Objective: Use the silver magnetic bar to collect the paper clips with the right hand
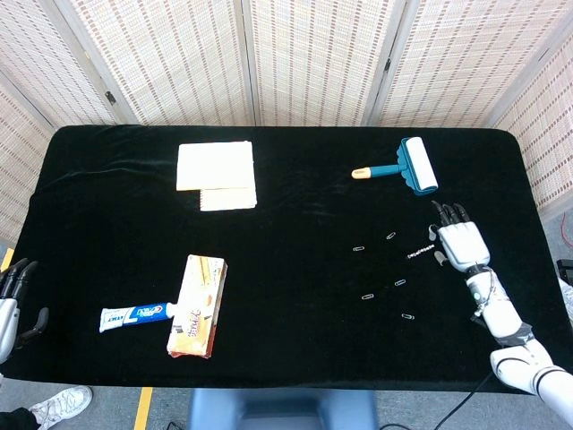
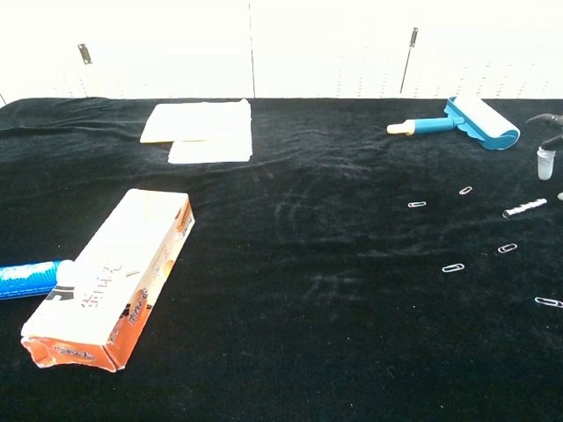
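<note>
The silver magnetic bar (image 1: 421, 252) (image 2: 524, 207) lies on the black table at the right. Several paper clips are scattered around it, among them one (image 1: 391, 236) (image 2: 465, 190) just behind it, one (image 1: 400, 282) (image 2: 508, 248) in front and one (image 1: 408, 316) (image 2: 548, 301) nearest the front edge. My right hand (image 1: 458, 244) hovers just right of the bar, fingers spread and holding nothing; in the chest view only its fingertips (image 2: 546, 161) show at the right edge. My left hand (image 1: 11, 300) hangs off the table's front left corner, fingers apart and empty.
A blue lint roller (image 1: 407, 167) (image 2: 466, 121) lies behind the clips. Cream notepads (image 1: 216, 172) (image 2: 202, 130) sit at the back left. A torn carton (image 1: 198, 305) (image 2: 114, 277) and a toothpaste tube (image 1: 134, 314) (image 2: 26, 280) lie front left.
</note>
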